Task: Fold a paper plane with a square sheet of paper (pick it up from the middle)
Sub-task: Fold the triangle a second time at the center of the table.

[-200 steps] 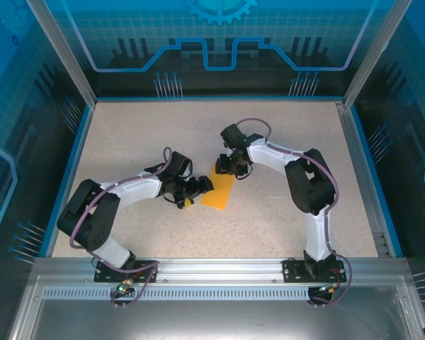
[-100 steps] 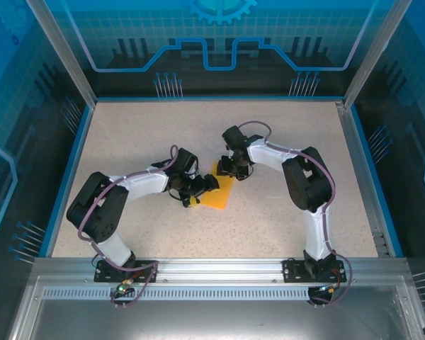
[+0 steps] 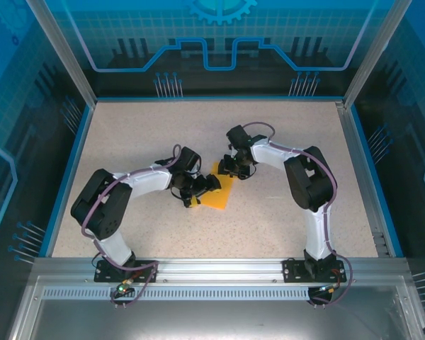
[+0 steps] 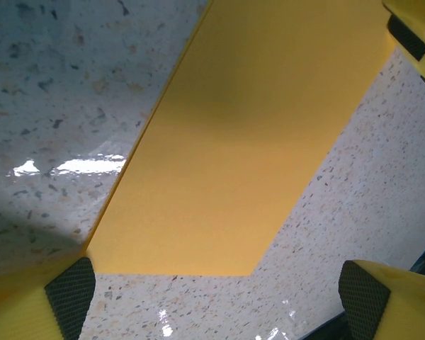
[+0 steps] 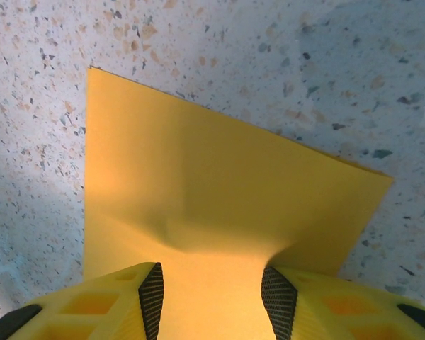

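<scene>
Left claw (image 4: 216, 294) gapes wide above the orange paper (image 4: 234, 149) on the tabletop (image 3: 149, 134); right claw (image 5: 212, 290), half-parted, straddles a buckle in the sheet.

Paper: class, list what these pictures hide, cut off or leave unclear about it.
- Top view: the paper's upper end and left edge are covered by the right gripper and left gripper.
- Left wrist view: the paper's far end is cut off by the frame's top edge.
- Right wrist view: the paper's near edge is cut off at the bottom; whether the fingers pinch the buckled sheet is unclear.
</scene>
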You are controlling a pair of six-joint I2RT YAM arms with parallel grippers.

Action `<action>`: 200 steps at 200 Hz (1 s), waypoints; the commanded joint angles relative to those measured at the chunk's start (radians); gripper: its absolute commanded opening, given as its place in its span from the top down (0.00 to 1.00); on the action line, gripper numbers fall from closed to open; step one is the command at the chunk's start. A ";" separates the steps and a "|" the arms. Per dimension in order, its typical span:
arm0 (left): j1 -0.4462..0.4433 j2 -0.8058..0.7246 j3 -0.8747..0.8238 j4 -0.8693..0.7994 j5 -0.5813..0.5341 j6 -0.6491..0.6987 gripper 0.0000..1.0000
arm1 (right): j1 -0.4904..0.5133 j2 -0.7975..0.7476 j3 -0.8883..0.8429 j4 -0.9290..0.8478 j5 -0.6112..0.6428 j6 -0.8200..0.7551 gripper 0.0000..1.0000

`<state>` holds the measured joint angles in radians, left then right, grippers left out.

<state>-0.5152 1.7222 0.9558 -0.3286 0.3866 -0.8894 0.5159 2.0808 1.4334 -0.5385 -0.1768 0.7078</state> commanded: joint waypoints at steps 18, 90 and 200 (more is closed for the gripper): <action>-0.006 0.022 0.061 -0.100 -0.066 0.019 0.07 | -0.021 0.071 -0.056 -0.041 0.052 0.010 0.53; -0.020 0.021 0.076 -0.116 -0.075 0.052 0.06 | -0.024 0.076 -0.053 -0.043 0.045 0.010 0.53; -0.055 0.055 0.131 -0.201 -0.151 0.099 0.08 | -0.024 0.084 -0.053 -0.049 0.050 0.010 0.53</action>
<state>-0.5617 1.7798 1.0531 -0.4446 0.3023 -0.8230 0.5098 2.0808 1.4322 -0.5373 -0.1921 0.7078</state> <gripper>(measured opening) 0.917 0.467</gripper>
